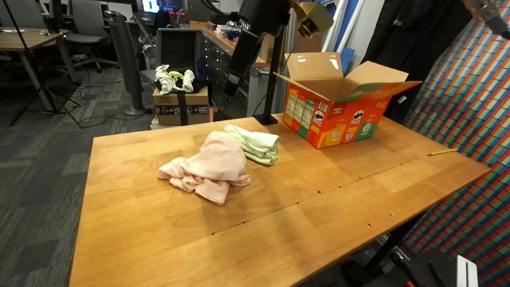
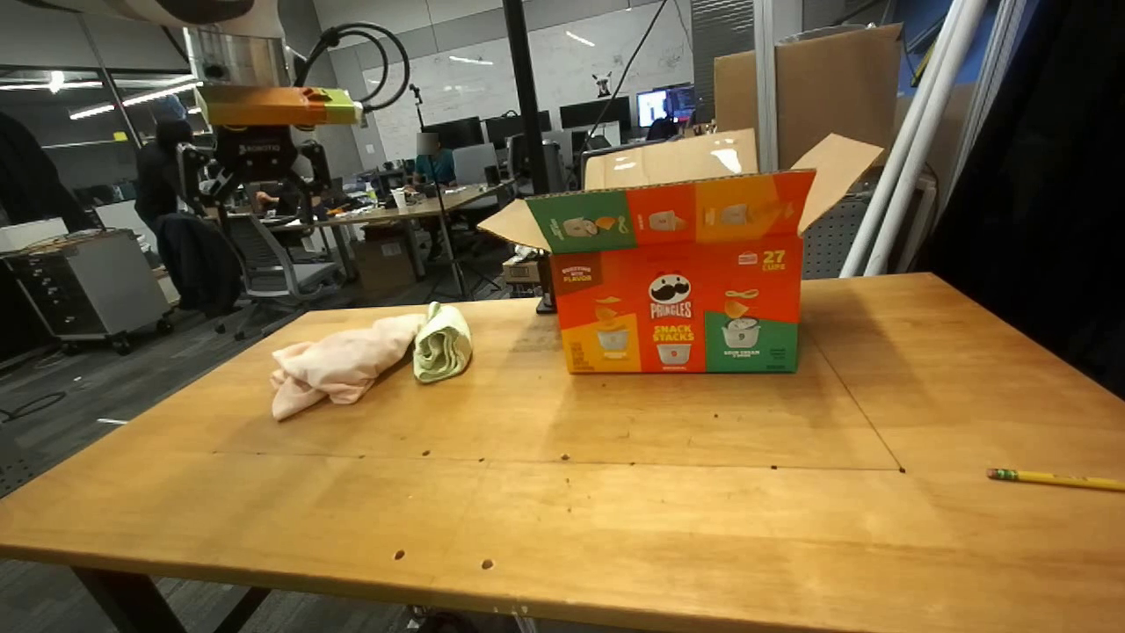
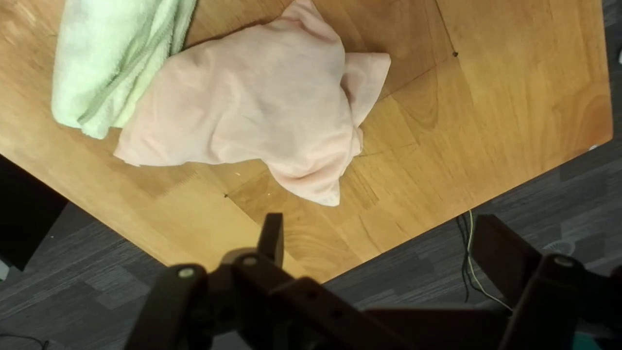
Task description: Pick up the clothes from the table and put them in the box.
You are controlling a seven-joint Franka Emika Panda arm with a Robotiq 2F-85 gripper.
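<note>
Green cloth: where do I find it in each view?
In an exterior view: green cloth, at picture center.
In an exterior view: green cloth, left of center.
Wrist view: green cloth, upper left, cut by the top edge.
Shared landmark: pink cloth, beside it in all three.

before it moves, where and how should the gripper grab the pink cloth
I'd pinch the pink cloth by its heaped middle, the open gripper coming straight down: it bulges up from the table there, and that spot likely keeps clear of the green cloth at one end.

"PRINGLES" on box, "ROBOTIQ" on hand
</note>
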